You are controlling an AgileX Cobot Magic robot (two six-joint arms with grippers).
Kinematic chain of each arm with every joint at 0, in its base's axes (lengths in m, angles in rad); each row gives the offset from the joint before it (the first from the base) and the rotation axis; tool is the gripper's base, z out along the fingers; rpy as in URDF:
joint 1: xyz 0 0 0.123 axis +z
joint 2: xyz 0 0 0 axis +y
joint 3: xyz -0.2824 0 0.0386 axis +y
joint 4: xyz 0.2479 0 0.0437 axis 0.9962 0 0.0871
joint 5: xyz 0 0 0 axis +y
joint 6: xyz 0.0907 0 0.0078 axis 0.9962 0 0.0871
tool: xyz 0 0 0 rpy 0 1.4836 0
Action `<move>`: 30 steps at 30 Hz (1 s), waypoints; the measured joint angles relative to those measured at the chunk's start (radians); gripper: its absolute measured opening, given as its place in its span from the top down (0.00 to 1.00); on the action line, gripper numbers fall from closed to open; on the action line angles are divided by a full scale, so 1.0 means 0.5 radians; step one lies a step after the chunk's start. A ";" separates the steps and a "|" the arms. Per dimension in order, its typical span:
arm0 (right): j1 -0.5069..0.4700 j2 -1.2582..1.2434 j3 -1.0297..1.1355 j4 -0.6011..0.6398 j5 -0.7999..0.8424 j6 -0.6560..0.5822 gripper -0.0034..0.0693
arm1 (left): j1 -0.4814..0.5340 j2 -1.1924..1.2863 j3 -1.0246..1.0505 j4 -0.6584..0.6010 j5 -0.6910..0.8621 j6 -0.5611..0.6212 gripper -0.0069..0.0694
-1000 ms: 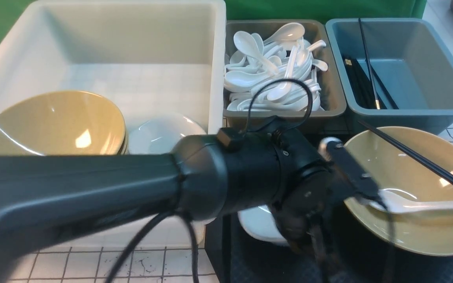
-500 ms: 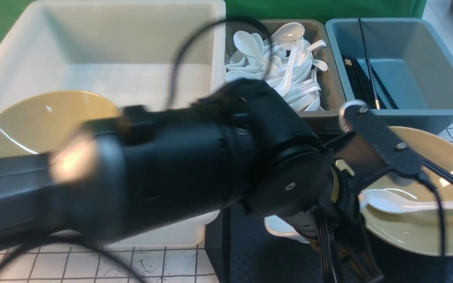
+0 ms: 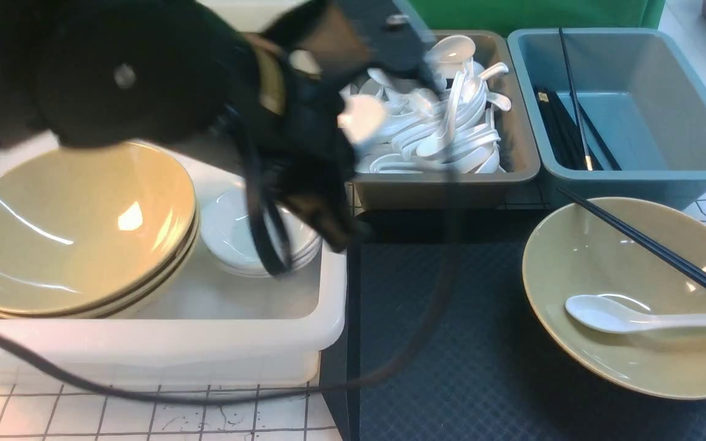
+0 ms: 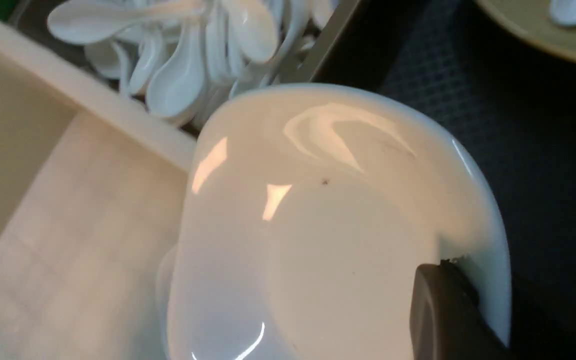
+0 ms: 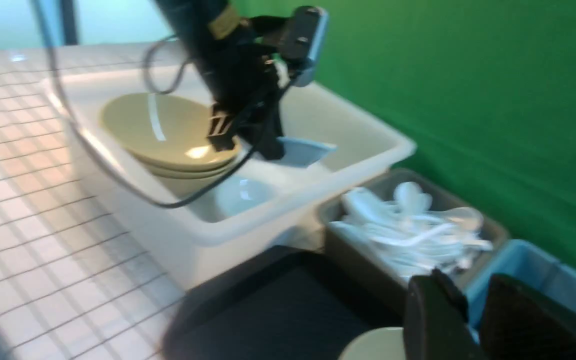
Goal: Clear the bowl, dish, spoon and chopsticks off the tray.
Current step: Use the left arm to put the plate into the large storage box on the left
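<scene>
Left gripper (image 5: 268, 142), clenched on the rim of the white dish (image 4: 318, 225), holds it above the white tub (image 3: 144, 343) near the stacked dishes (image 3: 230, 233), seemingly mid drop-off, so next comes a gentle lowering and release, while bowl (image 3: 604, 275), spoon (image 3: 610, 309) and chopsticks (image 3: 653, 248) wait on the tray (image 3: 451, 367).

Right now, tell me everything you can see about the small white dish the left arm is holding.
The dish is small, shallow, glossy white, ceramic-looking, with a rounded-square outline and a few tiny dark specks inside. It is empty, tilted and in the air, off the tray, pinched at its rim by the left fingers. It hangs over the white tub's right side; nothing else touches it.
</scene>
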 joint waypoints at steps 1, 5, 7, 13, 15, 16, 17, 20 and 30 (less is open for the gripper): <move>0.000 0.011 0.000 0.009 0.000 0.000 0.73 | 0.012 0.003 0.008 -0.021 0.000 0.026 0.89; 0.000 0.088 0.000 0.043 0.009 -0.046 0.73 | 0.225 0.036 0.151 -0.208 -0.045 0.423 0.89; 0.000 0.092 0.000 0.051 0.016 -0.054 0.73 | 0.282 0.038 0.202 -0.232 -0.090 0.453 0.89; 0.000 0.099 0.000 0.077 0.041 -0.077 0.73 | 0.457 0.041 0.455 -0.268 -0.512 0.547 0.89; 0.000 0.099 0.000 0.084 0.041 -0.082 0.73 | 0.457 0.041 0.509 -0.272 -0.595 0.608 0.89; 0.000 0.100 0.000 0.088 0.041 -0.092 0.73 | 0.457 0.041 0.559 -0.280 -0.662 0.659 0.89; 0.000 0.100 0.000 0.100 0.043 -0.095 0.73 | 0.457 0.043 0.588 -0.282 -0.685 0.685 0.89; 0.000 0.100 0.000 0.119 0.043 -0.096 0.73 | 0.479 0.057 0.657 -0.286 -0.743 0.756 0.89; 0.000 0.100 0.000 0.218 0.067 -0.096 0.73 | 0.536 0.233 0.706 -0.321 -1.060 0.824 0.89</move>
